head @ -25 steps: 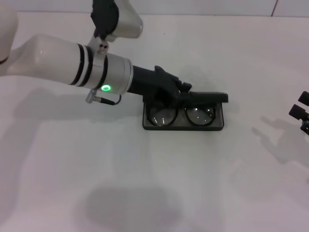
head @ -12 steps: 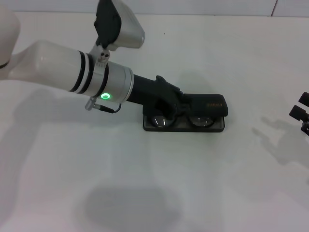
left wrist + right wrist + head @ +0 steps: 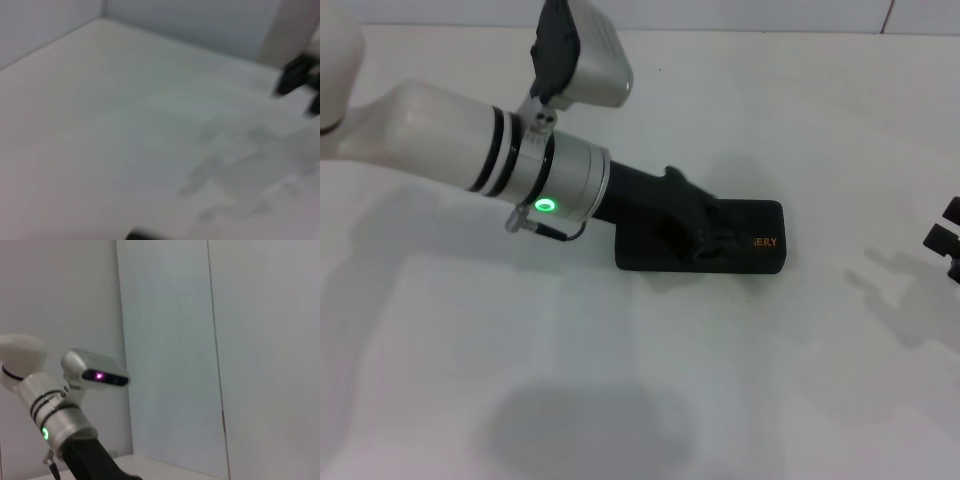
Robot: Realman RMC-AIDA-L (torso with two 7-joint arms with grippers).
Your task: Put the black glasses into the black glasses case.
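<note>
the black glasses case (image 3: 745,248) lies shut on the white table (image 3: 620,400); i can't see the glasses. my left gripper (image 3: 705,240) presses flat on its lid, finger spread hard to tell. my right gripper (image 3: 945,240) sits parked at the table's right edge.

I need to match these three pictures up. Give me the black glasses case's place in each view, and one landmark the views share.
Head view: the black glasses case lies shut on the white table, centre, under the left gripper.
Left wrist view: not in it for sure; only a dark sliver at the bottom edge.
Right wrist view: not in it.
Shared landmark: the left arm's green light, in the head and right wrist views.
</note>
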